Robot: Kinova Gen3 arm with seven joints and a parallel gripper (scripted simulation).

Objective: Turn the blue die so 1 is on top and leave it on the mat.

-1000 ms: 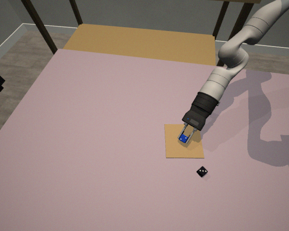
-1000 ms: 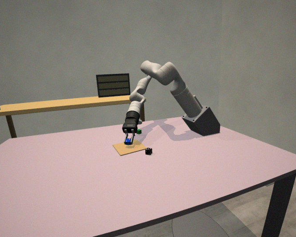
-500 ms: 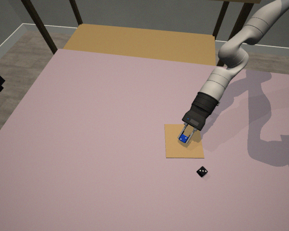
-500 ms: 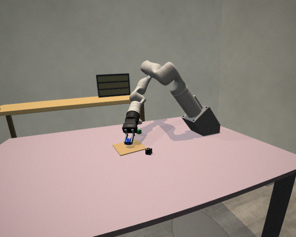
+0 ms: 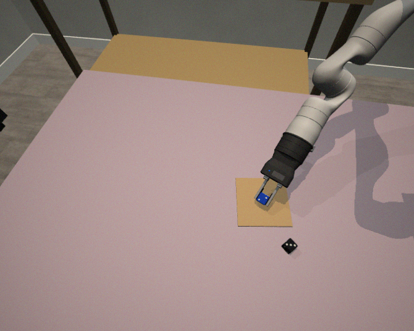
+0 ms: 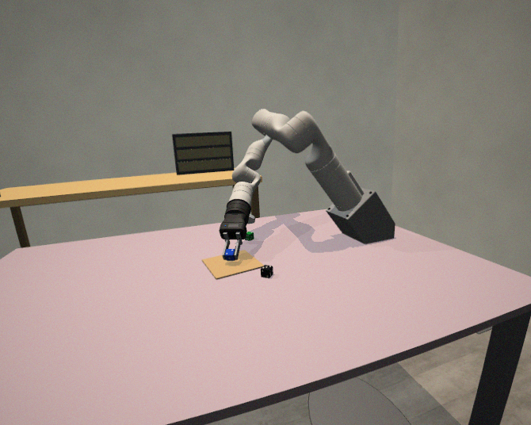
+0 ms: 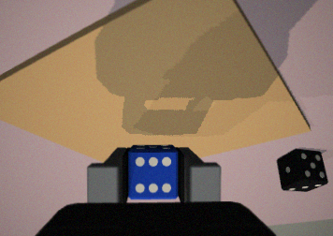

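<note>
The blue die [image 5: 262,198] [image 6: 230,253] [image 7: 153,175] is between the fingers of my gripper [image 5: 262,201] [image 6: 231,258] [image 7: 152,167], which is shut on it. The die is tilted and held a little above the tan mat [image 5: 246,217] [image 6: 218,269] [image 7: 56,79]. Its 6 faces the wrist camera; a face with two pips shows in the top view. The mat lies flat on the table. The black die [image 5: 289,246] [image 6: 266,271] [image 7: 302,170] lies off the mat, near one corner, with 3 on top. The green die [image 6: 249,235] lies behind the gripper; its top number is too small to read.
The pink table [image 5: 128,213] [image 6: 165,319] surrounds the mat. The arm's dark base [image 6: 371,221] stands at the table's back right in the exterior view. A wooden bench [image 5: 200,63] [image 6: 97,186] is beyond the table's far edge. The arm's shadow falls across the mat.
</note>
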